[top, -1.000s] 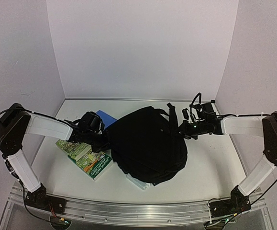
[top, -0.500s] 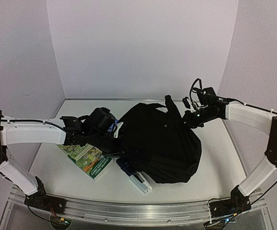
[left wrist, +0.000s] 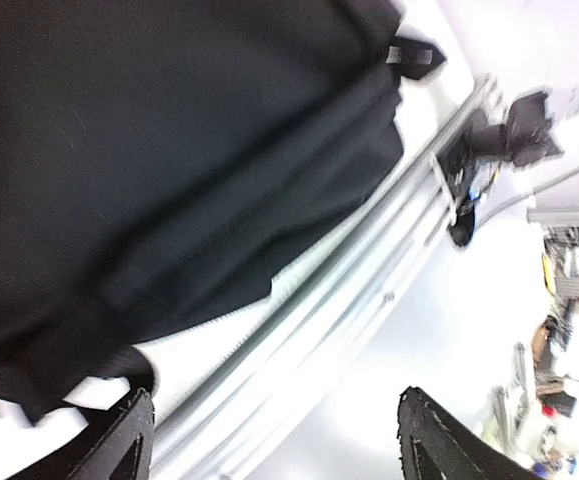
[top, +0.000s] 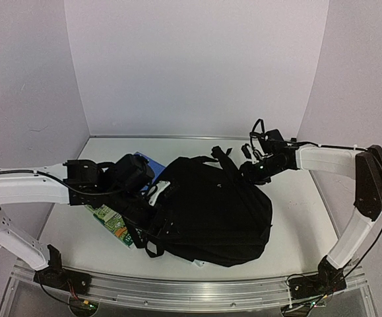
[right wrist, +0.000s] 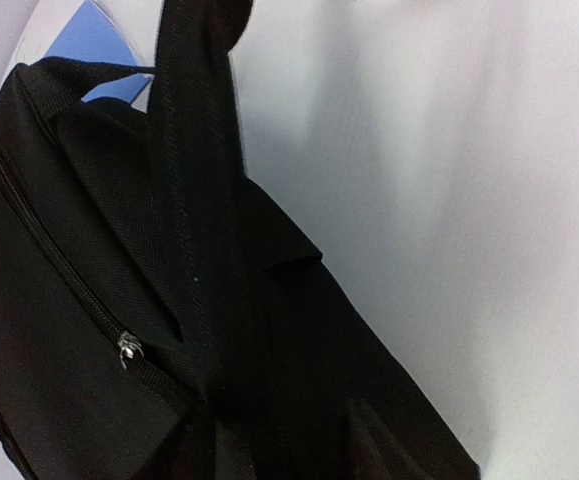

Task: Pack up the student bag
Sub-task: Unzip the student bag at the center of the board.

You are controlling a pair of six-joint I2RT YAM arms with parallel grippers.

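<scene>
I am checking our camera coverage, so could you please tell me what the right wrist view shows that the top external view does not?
Only the right wrist view shows the zipper pull and the weave of a strap up close. Only the top external view shows the left arm, the right arm and a green book. Both show the student bag and a blue flat item beside it.
</scene>
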